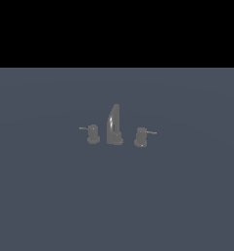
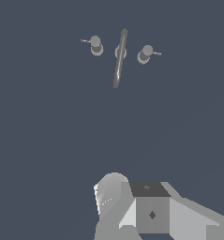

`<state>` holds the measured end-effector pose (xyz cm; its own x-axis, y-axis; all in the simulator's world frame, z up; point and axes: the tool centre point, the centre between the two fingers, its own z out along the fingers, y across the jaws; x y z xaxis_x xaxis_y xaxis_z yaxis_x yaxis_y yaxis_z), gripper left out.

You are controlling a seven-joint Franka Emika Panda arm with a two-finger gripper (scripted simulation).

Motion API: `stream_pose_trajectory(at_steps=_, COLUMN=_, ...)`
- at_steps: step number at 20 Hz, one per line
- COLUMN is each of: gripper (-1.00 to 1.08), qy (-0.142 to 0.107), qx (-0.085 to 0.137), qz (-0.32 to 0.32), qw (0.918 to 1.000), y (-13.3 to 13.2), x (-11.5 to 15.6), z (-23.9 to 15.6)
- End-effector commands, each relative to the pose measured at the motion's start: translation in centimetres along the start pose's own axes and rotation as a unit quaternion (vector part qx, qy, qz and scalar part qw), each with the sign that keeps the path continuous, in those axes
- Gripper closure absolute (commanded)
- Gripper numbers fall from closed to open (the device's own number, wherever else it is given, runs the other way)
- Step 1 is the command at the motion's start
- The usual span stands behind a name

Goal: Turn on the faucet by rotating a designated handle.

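Exterior view
Writing: no readable brand, label or lettering on anything.
Surface: flat, matte slate-blue counter below a black band.
Faucet: small dull-grey metal faucet near the middle of the counter; tall tapering, slightly curved spout with a pale highlight, standing on a round base.
Handle: stubby grey cylindrical handle on a wider round base, just beside the spout on the exterior view's right, its thin rod lever pointing to that right.
Twin: mirrored grey twin knob on the spout's other side, lever pointing the opposite way.
Arm: not seen here.

Wrist view
Faucet: seen from above, spout a long narrow bar.
Handle: beside the spout; twin knob opposite.
Robot part: pale grey blocky housing with a rounded cylinder, well apart from the faucet, cut off at the frame edge.
End effector: fingers not visible; whether released or clenched cannot be told.
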<state>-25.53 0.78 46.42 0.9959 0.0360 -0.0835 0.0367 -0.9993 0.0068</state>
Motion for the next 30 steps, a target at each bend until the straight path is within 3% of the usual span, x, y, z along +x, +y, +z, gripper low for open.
stream_pose_trajectory(at_steps=1, gripper=1.08, qy=0.0, qx=0.0, qz=0.0, qw=1.0, y=0.0, x=0.0, z=0.0)
stream_pose_trajectory(at_steps=11, gripper=1.08, qy=0.013, qx=-0.024, qz=0.004, qw=0.9996, y=0.2, x=0.3, z=-0.3)
stream_pose_trajectory(at_steps=21, gripper=1.08, qy=0.014, qx=-0.015, qz=0.032, qw=0.9993, y=0.3, x=2.1, z=0.1)
stream_pose_trajectory(at_steps=30, gripper=1.08, qy=0.016, qx=0.007, qz=0.119, qw=0.9928, y=1.0, x=7.3, z=1.9)
